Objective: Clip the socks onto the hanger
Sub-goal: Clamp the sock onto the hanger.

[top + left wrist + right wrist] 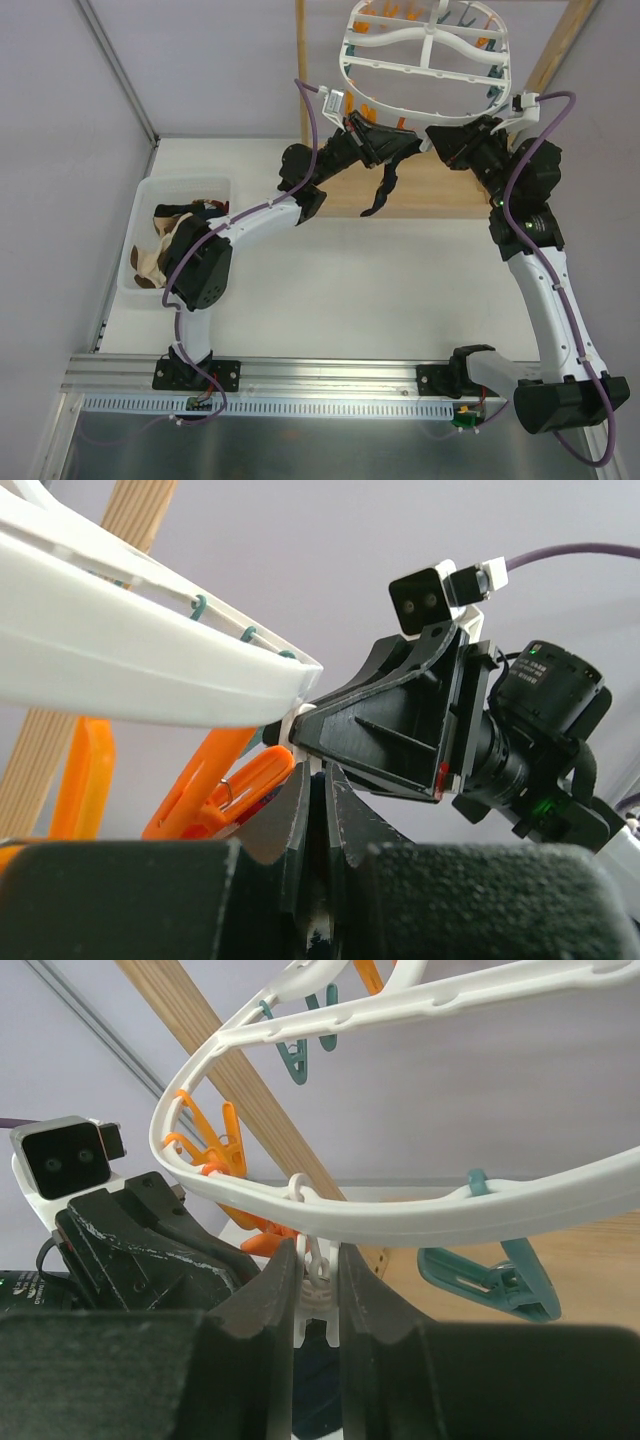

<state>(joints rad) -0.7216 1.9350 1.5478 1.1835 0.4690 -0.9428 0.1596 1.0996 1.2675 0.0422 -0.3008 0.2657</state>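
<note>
The left gripper (318, 810) was shut tight on a dark sock (385, 192). The sock hung just under the white hanger (431, 50) at the top of the picture. The right gripper (315, 1285) pinched a little white peg (316, 1260) under the hanger's rim. More socks (160, 240) lay in the bin (185, 182) at the left. This looked like the clipping step. Next, the sock's top likely had to go into that white peg.

Bright, soft, even light, with only faint shadows on the worktop (350, 280). In the 2 wrist views the dark near foreground is blurred.
</note>
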